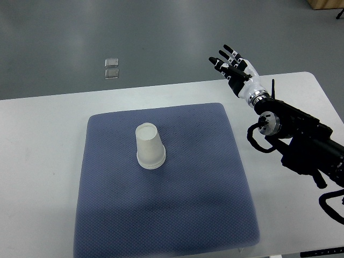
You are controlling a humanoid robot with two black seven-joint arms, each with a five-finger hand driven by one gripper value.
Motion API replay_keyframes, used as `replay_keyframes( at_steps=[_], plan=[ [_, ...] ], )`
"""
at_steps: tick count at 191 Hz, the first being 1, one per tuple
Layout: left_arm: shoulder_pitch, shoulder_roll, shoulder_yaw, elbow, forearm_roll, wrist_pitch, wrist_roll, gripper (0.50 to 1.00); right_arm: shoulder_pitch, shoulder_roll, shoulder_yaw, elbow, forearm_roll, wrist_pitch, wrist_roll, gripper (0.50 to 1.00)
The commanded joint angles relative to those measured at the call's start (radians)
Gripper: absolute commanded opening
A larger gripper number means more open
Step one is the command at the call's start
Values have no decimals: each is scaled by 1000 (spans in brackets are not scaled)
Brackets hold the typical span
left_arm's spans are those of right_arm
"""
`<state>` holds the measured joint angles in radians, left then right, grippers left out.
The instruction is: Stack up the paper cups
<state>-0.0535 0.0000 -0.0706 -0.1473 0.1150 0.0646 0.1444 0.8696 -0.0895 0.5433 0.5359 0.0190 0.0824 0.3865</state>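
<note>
Top view: paper cups (149,146) stacked upside down at blue mat (107,215) centre; right hand (235,67) beyond mat's far-right corner, fingers spread, empty.

The right arm (301,137) runs off the right edge, so its upper part is cut off; the blue mat (166,215) is cut off by the bottom edge at its near left corner; the table (37,161) runs past the left and bottom edges; the paper cups (149,146) sit upside down, so how many are stacked is hard to tell; two small clear things (112,67) on the floor are too small to name; a brown thing (325,4) is cut off at the top right corner.
</note>
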Motion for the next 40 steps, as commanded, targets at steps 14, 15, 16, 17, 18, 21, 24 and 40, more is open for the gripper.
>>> replay_keyframes(
  at_steps=[14, 15, 16, 17, 18, 21, 24, 40],
  plan=[
    [0, 0, 0, 0, 0, 0, 0, 1000, -12, -6, 0, 0, 1, 0, 8, 913],
    [0, 0, 0, 0, 0, 0, 0, 1000, -12, -6, 0, 0, 1, 0, 8, 913],
    [0, 0, 0, 0, 0, 0, 0, 1000, -14, -6, 1, 0, -1, 0, 8, 913],
    [0, 0, 0, 0, 0, 0, 0, 1000, -14, -6, 1, 0, -1, 0, 8, 913],
    [0, 0, 0, 0, 0, 0, 0, 1000, -15, -6, 1, 0, -1, 0, 9, 913],
    [0, 0, 0, 0, 0, 0, 0, 1000, -17, -6, 1, 0, -1, 0, 9, 913],
    [0, 0, -2, 0, 0, 0, 0, 1000, -18, -6, 1, 0, -1, 0, 11, 913],
    [1, 0, 0, 0, 0, 0, 0, 1000, -21, -6, 1, 0, 1, 0, 26, 911]
  ],
)
